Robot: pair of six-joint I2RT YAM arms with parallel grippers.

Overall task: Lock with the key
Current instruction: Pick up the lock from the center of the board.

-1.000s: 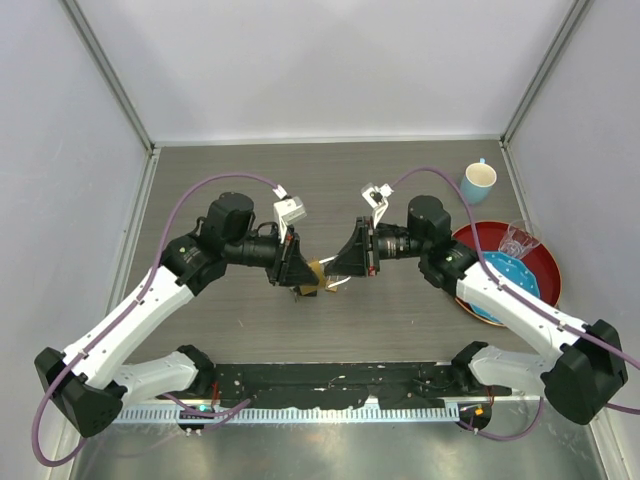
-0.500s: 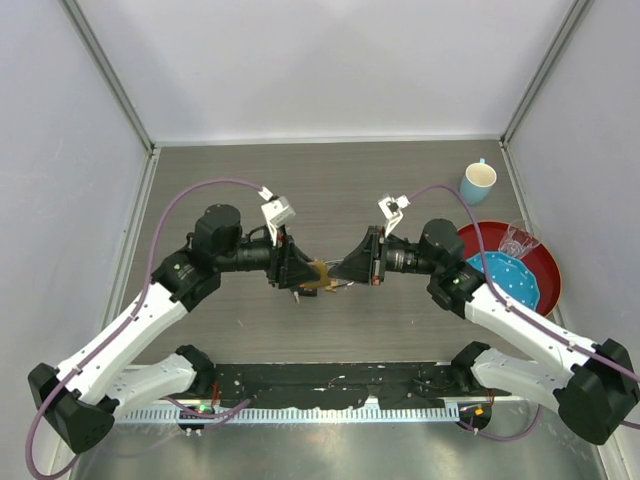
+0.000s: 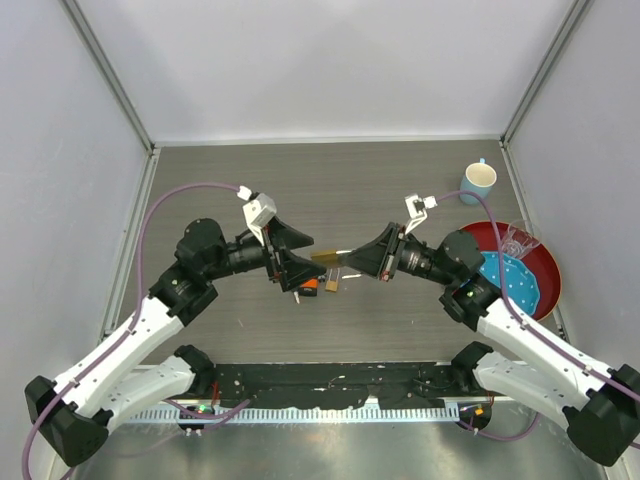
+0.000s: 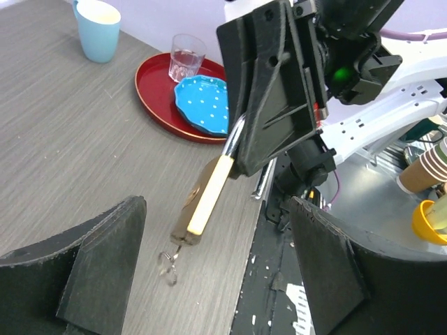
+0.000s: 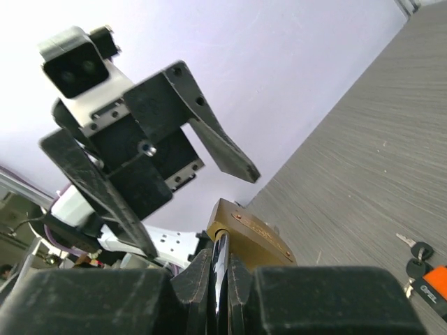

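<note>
My right gripper [image 3: 347, 258] is shut on the steel shackle [image 5: 221, 269] of a brass padlock [image 3: 326, 257], holding it off the table between the two arms. In the left wrist view the padlock [image 4: 201, 204] hangs slanted from those black fingers. A small key [image 4: 170, 259] with a wire ring dangles at its lower end, its blade hidden in the body. My left gripper [image 3: 305, 258] stands wide open just left of the padlock, its fingers [image 4: 105, 244] apart from it and touching nothing.
Spare keys with an orange tag [image 3: 309, 285] lie on the table under the padlock. At the right stand a blue cup [image 3: 478, 181] and a red tray [image 3: 545, 290] holding a blue dotted plate [image 3: 508, 275] and a glass [image 3: 517, 240].
My left gripper has opened wide and risen a little, off the padlock. The right gripper has kept hold of the shackle and shifted slightly right.
</note>
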